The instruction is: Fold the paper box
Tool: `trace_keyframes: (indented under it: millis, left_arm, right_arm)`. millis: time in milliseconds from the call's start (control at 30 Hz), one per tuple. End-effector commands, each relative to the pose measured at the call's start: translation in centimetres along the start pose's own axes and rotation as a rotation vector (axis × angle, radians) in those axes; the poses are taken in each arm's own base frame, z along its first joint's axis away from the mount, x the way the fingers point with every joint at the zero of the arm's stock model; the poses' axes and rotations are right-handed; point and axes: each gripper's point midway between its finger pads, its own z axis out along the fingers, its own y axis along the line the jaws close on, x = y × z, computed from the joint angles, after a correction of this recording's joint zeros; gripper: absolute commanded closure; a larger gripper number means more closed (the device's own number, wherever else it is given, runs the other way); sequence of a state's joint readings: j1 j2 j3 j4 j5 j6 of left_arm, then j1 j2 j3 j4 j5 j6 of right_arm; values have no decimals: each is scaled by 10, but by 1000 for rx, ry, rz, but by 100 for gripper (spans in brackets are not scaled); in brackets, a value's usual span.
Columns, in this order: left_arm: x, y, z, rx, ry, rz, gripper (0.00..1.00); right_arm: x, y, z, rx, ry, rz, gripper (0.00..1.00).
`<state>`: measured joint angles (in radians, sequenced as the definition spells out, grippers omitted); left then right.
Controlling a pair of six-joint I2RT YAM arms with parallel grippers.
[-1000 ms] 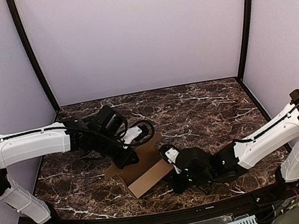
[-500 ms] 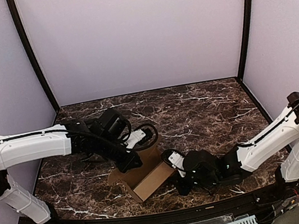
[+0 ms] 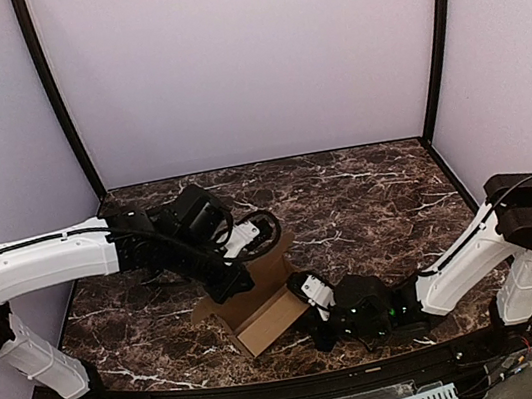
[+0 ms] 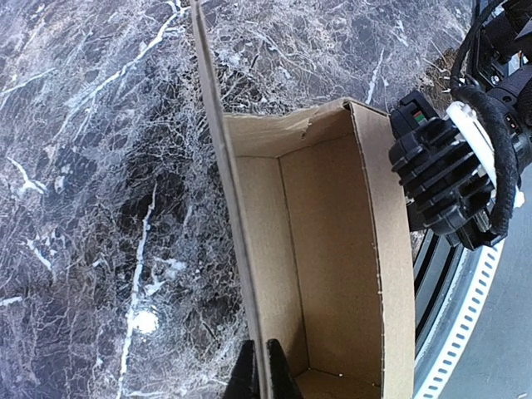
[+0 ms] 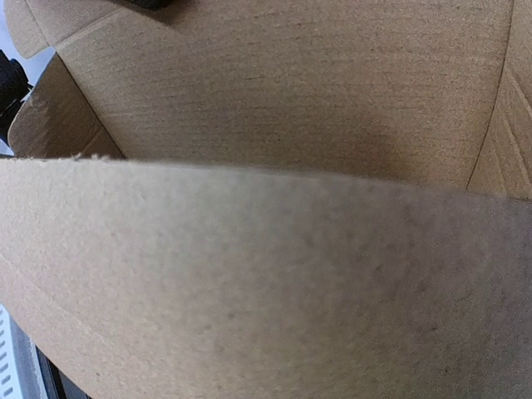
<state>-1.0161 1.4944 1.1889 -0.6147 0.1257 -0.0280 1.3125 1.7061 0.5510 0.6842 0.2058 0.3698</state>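
The paper box [image 3: 264, 313] sits toward the near middle of the marble table [image 3: 376, 192], a half-raised tan trough with its top open. It looks light, thin and springy, and a hard pinch would likely crease it, so hold it close to score lines and corners. The left gripper [image 4: 259, 372] is pinched shut on the far long wall. The right gripper [image 3: 313, 305] is closed at the box's right end. Cardboard fills its camera and hides its fingers, so whether it holds a flap is unclear.

No legible text, label, brand, number or sign anywhere, neither on the plain tan paper box [image 3: 275, 320] nor on the marbled bench [image 3: 366, 194].
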Motion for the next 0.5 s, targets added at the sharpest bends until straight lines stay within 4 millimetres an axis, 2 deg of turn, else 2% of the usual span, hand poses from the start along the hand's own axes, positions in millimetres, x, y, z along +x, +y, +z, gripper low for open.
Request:
trace_keyframes:
  millis: [0,233,467]
  left_arm:
    - [3,-17,-14,33,23,34,99]
    - [9,-1,-13,-70,69,43,99]
    - [5,-9,-7,-79,72,40,99]
  right_arm:
    - [-31,-3,0,2,-127,29,100]
    - [-25,-8,-3,20,-116,91,100]
    - [-43,0,4,-8,-160,129,100]
